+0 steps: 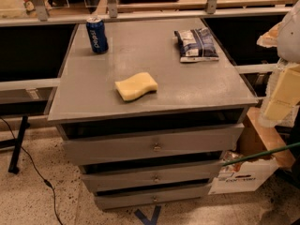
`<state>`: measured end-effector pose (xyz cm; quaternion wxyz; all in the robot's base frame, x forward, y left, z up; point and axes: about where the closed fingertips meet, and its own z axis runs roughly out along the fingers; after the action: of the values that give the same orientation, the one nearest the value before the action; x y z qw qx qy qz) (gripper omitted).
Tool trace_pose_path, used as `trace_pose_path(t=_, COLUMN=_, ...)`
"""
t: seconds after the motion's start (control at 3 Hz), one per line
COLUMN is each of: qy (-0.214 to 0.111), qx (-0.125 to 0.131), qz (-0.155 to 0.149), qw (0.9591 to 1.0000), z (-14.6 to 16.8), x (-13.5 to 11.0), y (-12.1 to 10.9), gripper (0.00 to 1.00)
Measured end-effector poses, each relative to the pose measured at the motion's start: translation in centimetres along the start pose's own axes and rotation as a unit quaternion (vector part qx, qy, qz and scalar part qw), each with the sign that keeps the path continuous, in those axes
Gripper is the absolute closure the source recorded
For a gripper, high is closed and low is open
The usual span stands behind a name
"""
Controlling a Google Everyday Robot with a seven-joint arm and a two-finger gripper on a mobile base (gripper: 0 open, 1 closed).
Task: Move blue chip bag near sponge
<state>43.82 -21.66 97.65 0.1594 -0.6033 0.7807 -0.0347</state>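
Observation:
The blue chip bag, navy foil with white panels, lies flat at the back right of the grey cabinet top. The sponge, a pale yellow wavy foam block, lies near the front middle of the top, well apart from the bag. My gripper shows as a blurred white and pale yellow shape at the right edge of the camera view. It is off the cabinet's right side, to the right of and nearer than the bag, and touches neither object.
An upright blue soda can stands at the back left of the top. The cabinet has three drawers below. A cardboard box sits on the floor at right. A black stand leg and cable lie at left.

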Motion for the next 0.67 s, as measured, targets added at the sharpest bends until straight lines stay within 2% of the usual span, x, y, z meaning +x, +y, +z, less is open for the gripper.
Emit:
trace_pose_path(t=0.33, qy=0.000, qx=0.000, qz=0.000, qw=1.0000, z=0.0, x=0.0, y=0.0, gripper=0.00)
trace_pose_path(t=0.67, qy=-0.016, qx=0.028, qz=-0.013, qw=0.9994, z=0.4, x=-1.3, y=-2.5, gripper=0.00)
